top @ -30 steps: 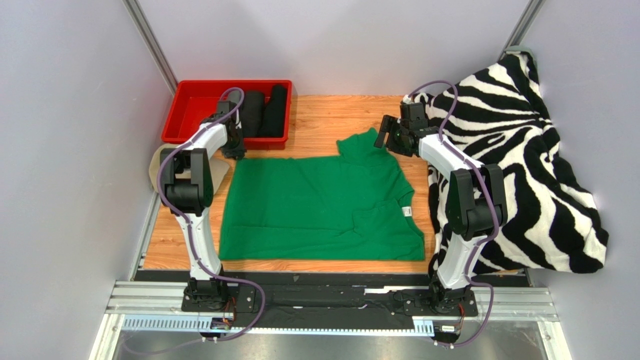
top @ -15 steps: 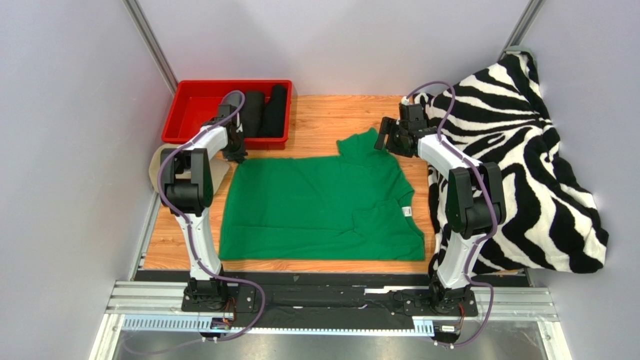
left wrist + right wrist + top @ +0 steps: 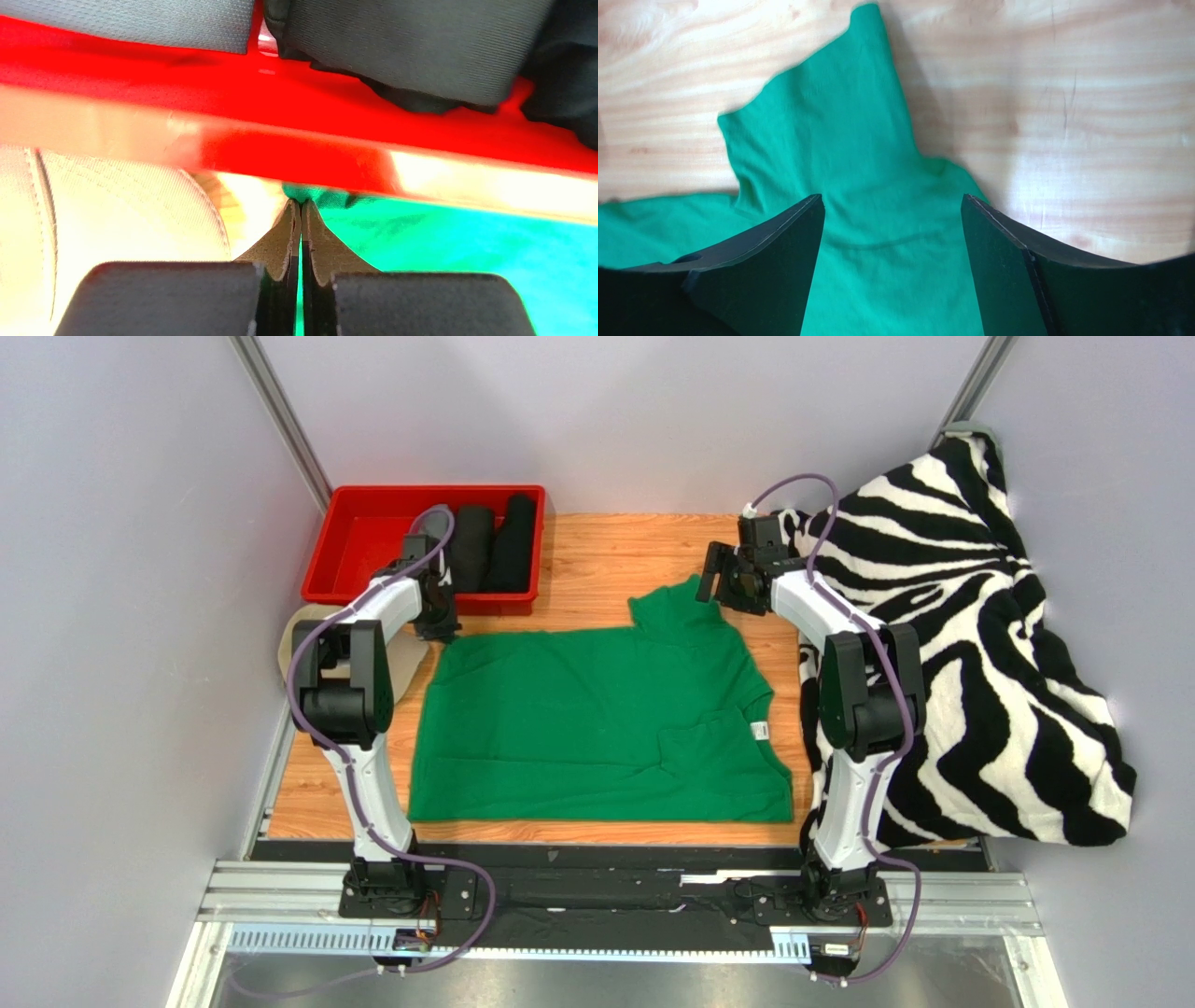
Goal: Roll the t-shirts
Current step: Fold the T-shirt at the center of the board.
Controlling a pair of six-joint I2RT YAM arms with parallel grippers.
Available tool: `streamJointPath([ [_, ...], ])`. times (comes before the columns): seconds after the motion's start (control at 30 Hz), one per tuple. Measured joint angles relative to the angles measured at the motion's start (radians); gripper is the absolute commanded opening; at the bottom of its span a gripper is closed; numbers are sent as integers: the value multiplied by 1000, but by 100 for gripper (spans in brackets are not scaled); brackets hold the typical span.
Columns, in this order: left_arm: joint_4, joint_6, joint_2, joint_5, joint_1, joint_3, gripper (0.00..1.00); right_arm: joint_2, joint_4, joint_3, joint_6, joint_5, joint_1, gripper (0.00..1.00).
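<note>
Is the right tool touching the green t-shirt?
No. In the right wrist view the open right tool is over a sleeve of the green t-shirt, with a gap between them.

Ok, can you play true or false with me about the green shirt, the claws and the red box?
1. The green t-shirt lies spread out on the wooden table. True.
2. The right claw is squeezed shut. False: it is open, above the shirt's sleeve.
3. The left claw is shut. True.
4. The red bin sits on the right side. False: it is at the far left. The zebra blanket is on the right.
5. Black rolled shirts lie in the red bin. True.
</note>
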Motion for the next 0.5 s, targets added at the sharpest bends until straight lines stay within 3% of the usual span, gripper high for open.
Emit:
streamJointPath([
  [0.13, 17, -3, -32, 11, 0, -12, 0, 80, -26, 97, -5, 36, -2, 75],
  [0.33, 44, -10, -68, 26, 0, -32, 0, 212, -82, 258, -5, 48, -9, 67],
  [0.43, 48, -14, -68, 30, 0, -42, 0, 254, -102, 303, -5, 47, -11, 58],
  [0.5, 49, -18, -68, 31, 0, -48, 0, 263, -115, 308, -4, 47, -11, 46],
])
